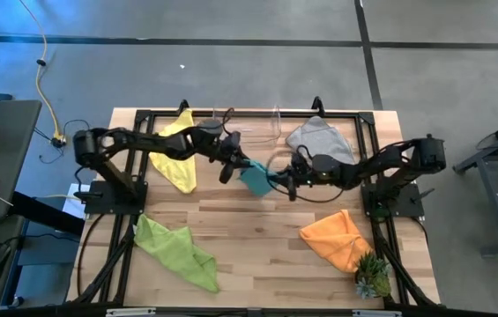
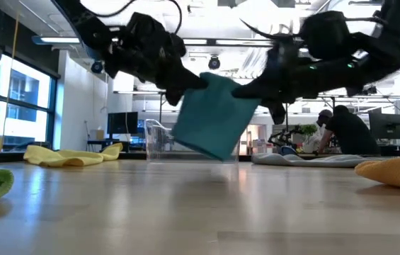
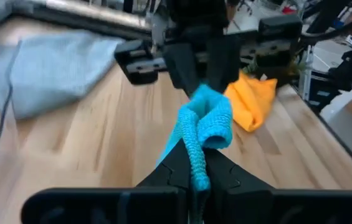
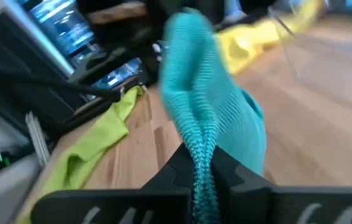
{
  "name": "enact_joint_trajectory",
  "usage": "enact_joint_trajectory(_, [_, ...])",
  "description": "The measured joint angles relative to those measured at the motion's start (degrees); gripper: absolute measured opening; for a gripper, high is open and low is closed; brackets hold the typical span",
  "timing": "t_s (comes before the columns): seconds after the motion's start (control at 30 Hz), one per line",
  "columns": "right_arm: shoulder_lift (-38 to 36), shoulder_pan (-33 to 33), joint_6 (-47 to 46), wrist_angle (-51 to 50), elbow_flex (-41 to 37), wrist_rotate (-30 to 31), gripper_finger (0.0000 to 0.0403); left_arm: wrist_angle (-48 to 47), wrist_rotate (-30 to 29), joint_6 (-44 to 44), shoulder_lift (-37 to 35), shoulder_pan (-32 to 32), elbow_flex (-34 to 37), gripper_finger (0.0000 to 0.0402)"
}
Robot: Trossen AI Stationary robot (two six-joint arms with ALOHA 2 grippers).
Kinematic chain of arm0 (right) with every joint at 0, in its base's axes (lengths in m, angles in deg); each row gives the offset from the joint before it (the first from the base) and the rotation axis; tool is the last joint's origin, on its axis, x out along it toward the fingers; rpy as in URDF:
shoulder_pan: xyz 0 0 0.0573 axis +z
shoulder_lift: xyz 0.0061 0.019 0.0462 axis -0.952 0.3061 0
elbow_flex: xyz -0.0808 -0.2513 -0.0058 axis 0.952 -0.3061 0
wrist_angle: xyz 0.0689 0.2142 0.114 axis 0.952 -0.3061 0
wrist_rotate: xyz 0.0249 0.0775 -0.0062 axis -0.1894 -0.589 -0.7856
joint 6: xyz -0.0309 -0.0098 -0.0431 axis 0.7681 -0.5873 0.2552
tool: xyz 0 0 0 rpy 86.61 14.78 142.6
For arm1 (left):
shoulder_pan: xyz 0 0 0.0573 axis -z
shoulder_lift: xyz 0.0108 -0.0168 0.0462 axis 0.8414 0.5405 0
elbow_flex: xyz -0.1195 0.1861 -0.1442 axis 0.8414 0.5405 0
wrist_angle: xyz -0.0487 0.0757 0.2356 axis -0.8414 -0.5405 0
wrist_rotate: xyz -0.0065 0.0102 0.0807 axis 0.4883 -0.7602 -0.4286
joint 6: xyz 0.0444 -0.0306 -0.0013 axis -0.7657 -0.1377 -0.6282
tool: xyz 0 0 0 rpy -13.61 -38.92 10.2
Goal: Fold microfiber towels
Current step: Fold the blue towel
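The teal blue towel [image 2: 214, 117] hangs between my two grippers over the middle of the table, clear of the wood. My left gripper [image 2: 185, 85] is shut on its upper left end, and my right gripper [image 2: 246, 91] is shut on its upper right end. From above the teal towel [image 1: 256, 179] shows as a small patch between the two grippers. The other towels lie bunched on the table: yellow [image 1: 176, 154] far left, lime green [image 1: 178, 251] near left, grey [image 1: 321, 141] far right and orange [image 1: 337, 238] near right. My left gripper pinches a bunched, rolled edge of the teal towel [image 3: 197, 163] between its two fingers. It comes from the table's left, slanting a little down. The cloth runs on toward the other gripper and hangs below, clear of the table. My right gripper pinches a gathered edge of the teal towel [image 4: 200, 163] between its two fingers, several folds together. It comes nearly level from the table's right. The towel spreads out beyond the fingers and hangs slack below them, off the table.
A clear plastic bin [image 1: 249, 123] stands at the far edge behind the grippers. A small green spiky plant [image 1: 372, 277] sits at the near right corner by the orange towel. Bare wood lies in the middle near part of the table [image 1: 257, 246].
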Motion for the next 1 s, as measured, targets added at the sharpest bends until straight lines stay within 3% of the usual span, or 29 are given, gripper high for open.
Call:
enact_joint_trajectory(0.13, [0.07,-0.27,-8.27,-9.76,4.78,-0.66,0.0001,-5.63,0.02,6.80,-3.80,-0.63,-0.11,0.0003])
enact_joint_trajectory(0.27, [1.49,-0.27,-14.73,-13.12,6.46,-1.04,0.0000,-11.08,-0.88,9.22,-2.12,-0.90,-0.09,0.0002])
enact_joint_trajectory(0.47, [4.10,-1.93,-21.68,-13.47,6.60,-1.47,0.0000,-7.37,-7.68,8.38,3.38,-1.45,-0.02,0.0010])
enact_joint_trajectory(0.87, [6.69,-6.93,-18.97,-23.69,6.68,-1.23,0.0005,-9.39,-2.93,3.75,2.30,-5.41,-0.02,0.0159])
enact_joint_trajectory(1.0, [6.69,-6.91,-17.35,-26.24,6.68,-2.14,0.0034,-10.42,-2.28,1.98,0.55,-4.49,-0.02,0.0177])
